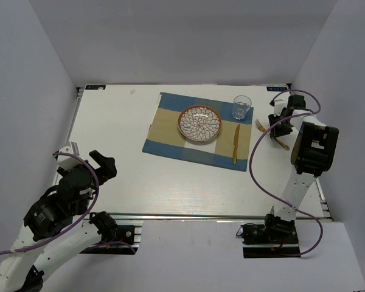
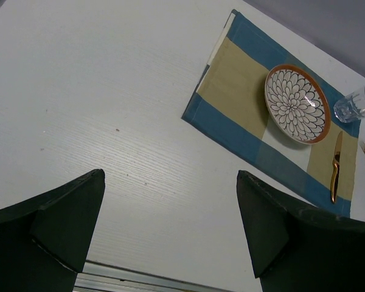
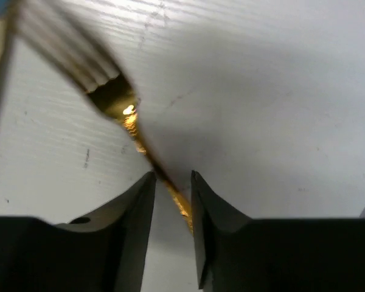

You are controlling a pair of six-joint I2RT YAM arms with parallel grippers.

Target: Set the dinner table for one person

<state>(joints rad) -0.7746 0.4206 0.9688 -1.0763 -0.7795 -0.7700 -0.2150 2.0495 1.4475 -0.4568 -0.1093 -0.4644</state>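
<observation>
Plate (image 1: 199, 123) on placemat (image 1: 164, 131) on dinner table (image 1: 115, 146); fork (image 1: 261, 127) right of placemat.

Light was even, soft, from above; white table (image 1: 121, 176) bright, shadows faint. Right wrist view poor: fork (image 3: 117, 100) tines smeared, out of focus, one glare spot on gold neck; broad grey shadow beside it.

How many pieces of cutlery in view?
2. Knife on the placemat, right of the plate; fork right of the placemat, its handle passing through the right gripper. None looks hidden.
</observation>
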